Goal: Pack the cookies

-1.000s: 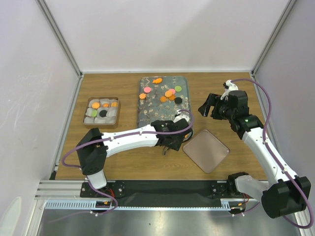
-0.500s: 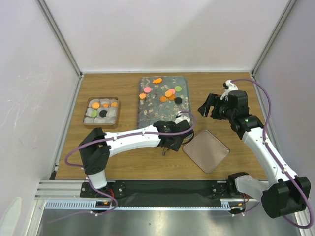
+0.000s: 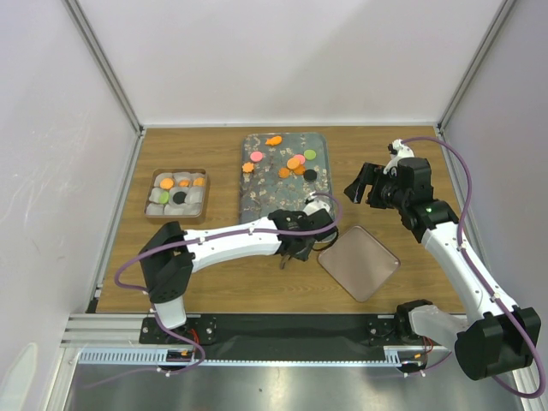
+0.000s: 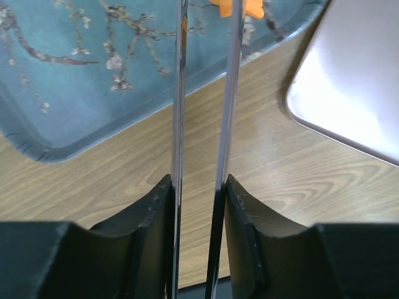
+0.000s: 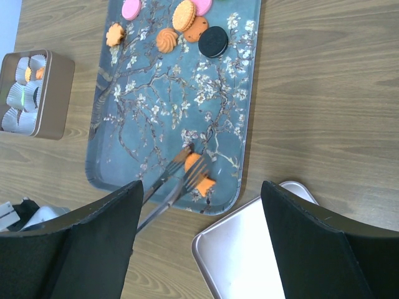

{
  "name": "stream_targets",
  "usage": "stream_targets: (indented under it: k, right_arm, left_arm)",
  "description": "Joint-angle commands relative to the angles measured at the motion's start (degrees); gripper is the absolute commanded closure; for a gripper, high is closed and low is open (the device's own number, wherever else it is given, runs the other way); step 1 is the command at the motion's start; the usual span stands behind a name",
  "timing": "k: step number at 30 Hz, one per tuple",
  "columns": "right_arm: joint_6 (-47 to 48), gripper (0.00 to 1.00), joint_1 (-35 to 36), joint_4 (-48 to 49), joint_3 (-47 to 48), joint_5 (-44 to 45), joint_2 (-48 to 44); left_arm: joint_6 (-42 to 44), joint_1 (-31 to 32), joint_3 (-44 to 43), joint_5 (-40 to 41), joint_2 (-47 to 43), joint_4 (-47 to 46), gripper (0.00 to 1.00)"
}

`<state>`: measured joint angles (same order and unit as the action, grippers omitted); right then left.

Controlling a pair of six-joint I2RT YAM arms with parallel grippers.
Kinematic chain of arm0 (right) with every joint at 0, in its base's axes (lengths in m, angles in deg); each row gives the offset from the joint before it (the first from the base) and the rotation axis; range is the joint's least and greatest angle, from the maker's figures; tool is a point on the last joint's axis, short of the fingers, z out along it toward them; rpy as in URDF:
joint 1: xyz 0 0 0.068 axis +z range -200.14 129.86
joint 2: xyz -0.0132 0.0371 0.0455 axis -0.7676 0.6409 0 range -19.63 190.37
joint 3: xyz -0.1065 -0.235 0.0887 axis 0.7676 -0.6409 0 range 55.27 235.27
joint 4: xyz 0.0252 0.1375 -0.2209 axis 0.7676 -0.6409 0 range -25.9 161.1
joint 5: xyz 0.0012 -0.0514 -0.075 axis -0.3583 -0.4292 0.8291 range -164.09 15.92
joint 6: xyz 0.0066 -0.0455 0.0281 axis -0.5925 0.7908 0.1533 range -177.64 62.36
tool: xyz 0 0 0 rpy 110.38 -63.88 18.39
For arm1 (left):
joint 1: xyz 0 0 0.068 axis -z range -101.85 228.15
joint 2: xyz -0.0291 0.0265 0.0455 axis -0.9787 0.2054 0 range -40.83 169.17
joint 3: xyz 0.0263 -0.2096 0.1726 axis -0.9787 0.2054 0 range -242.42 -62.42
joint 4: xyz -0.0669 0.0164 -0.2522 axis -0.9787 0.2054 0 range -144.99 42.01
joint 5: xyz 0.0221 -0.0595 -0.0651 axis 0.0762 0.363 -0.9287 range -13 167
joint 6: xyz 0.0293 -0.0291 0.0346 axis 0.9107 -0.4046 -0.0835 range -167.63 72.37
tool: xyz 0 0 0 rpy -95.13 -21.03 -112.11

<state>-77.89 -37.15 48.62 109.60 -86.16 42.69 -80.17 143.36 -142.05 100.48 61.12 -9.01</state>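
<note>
My left gripper (image 3: 295,246) is shut on a pair of metal tongs (image 4: 179,93), one arm against each finger. In the right wrist view the forked tips of the tongs (image 5: 187,167) sit over an orange fish-shaped cookie (image 5: 202,179) at the near right corner of the floral tray (image 5: 162,112). I cannot tell whether the cookie is lifted. It also shows in the left wrist view (image 4: 244,7). Several more cookies (image 3: 295,163) lie at the tray's far end. My right gripper (image 3: 366,187) is open and empty, raised over the table to the right of the tray.
A brown box (image 3: 177,194) with paper cups, some holding cookies, stands left of the tray. A flat silver lid (image 3: 360,262) lies on the wood just right of the tongs. White walls enclose the table on three sides.
My left arm has shifted slightly, the tongs staying at the tray's near right corner. The right arm has not moved.
</note>
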Motion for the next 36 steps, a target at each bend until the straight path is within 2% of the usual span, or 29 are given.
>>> stream_targets:
  k: [1,13,21,29,36]
  right_arm:
    - [0.9,0.17,0.0,0.4,0.8,-0.5,-1.4]
    - [0.9,0.17,0.1,0.6,0.8,-0.6,-1.2]
    - [0.8,0.17,0.1,0.7,0.8,-0.9,-0.9]
    - [0.7,0.17,0.1,1.0,0.7,-1.4,-0.8]
    - [0.5,0.17,0.3,1.0,0.6,-1.7,-1.1]
  left_arm:
    - [1.3,-1.6,-2.5,3.3,-1.1,1.1,0.64]
    - [4.8,-10.6,1.8,3.9,-9.0,0.1,0.66]
    - [7.5,-19.8,5.7,1.9,-16.4,-0.9,0.66]
    - [10.3,-34.1,10.5,0.0,-25.9,-1.3,0.65]
    - [13.3,-46.7,15.8,-3.5,-30.8,-3.0,0.64]
